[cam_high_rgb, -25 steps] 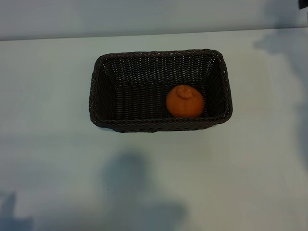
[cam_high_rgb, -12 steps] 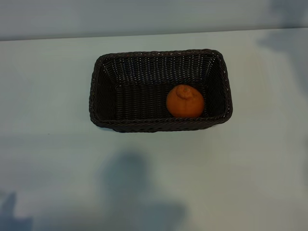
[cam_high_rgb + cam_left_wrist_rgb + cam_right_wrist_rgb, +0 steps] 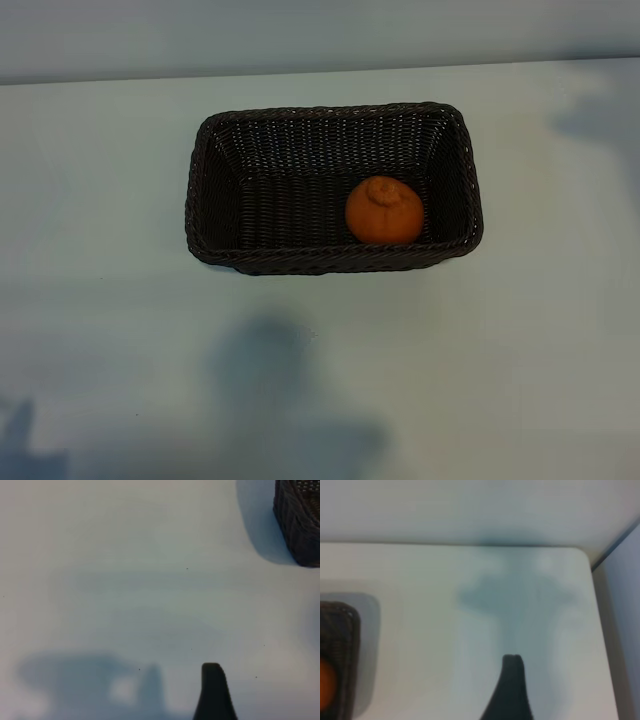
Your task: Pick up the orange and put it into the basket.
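Note:
The orange [image 3: 384, 210] lies inside the dark wicker basket [image 3: 205, 190], in its right half against the near wall, knob up. In the exterior view neither arm shows. My left gripper [image 3: 167, 707] hangs over bare table off a corner of the basket [image 3: 300, 525]; just one dark finger [image 3: 213, 692] shows, with nothing held. My right gripper [image 3: 470, 705] is over bare table beside the basket [image 3: 342, 630], where a sliver of the orange [image 3: 325, 690] shows. One finger [image 3: 512, 680] is visible and it grips nothing.
The white table [image 3: 520, 350] stretches all round the basket. Its far edge meets a pale wall [image 3: 300, 35]. A rounded table corner [image 3: 582, 555] lies beyond the right gripper. Arm shadows fall on the near part of the table.
The dark shadow at the table's far right has faded and drawn back toward the edge. The orange and basket have not moved.

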